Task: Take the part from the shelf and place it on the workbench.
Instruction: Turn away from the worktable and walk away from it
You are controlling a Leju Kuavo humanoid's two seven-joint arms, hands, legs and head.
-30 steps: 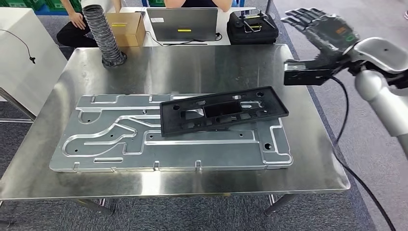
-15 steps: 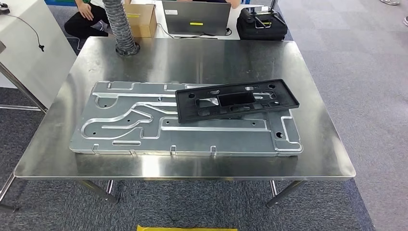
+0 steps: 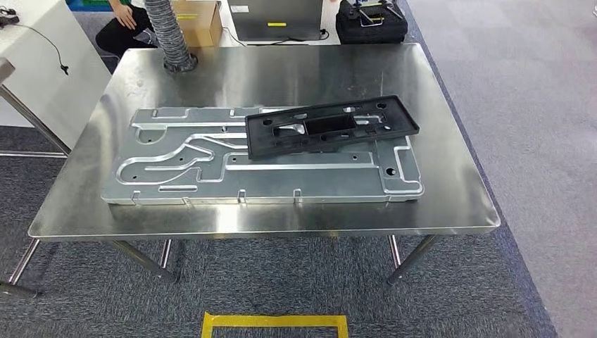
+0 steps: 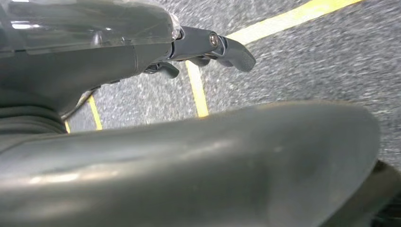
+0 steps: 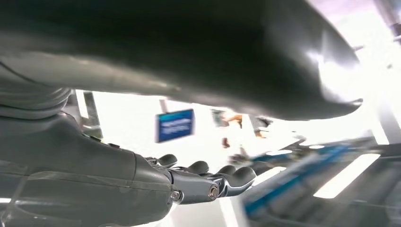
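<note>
Head view looks down on a steel workbench [image 3: 450,190] that fills the middle of the frame, with grey carpet around it. On its top lies a large silver metal plate [image 3: 211,176] with raised channels, spanning most of the table's width. The black part [image 3: 331,127], a long flat frame with cut-outs, lies across the upper right portion of that plate, slightly tilted, its right end reaching toward the plate's right edge. At the upper left corner of the workbench stands a grey ribbed hose [image 3: 169,35], upright on the steel. Beyond the far edge, along the top of the frame, sit a cardboard box [image 3: 197,21], a laptop [image 3: 278,17] and a black case [image 3: 369,24]; a seated person [image 3: 123,32] is partly visible at the upper left. A yellow tape mark [image 3: 274,324] lies on the carpet at the bottom centre.

Left wrist view shows the left hand [image 4: 203,47] over carpet with yellow lines, its dark fingers [image 4: 236,52] loosely extended and holding nothing. Right wrist view shows the right hand [image 5: 198,182] against a bright blurred background, fingers [image 5: 236,177] stretched out side by side, empty.
</note>
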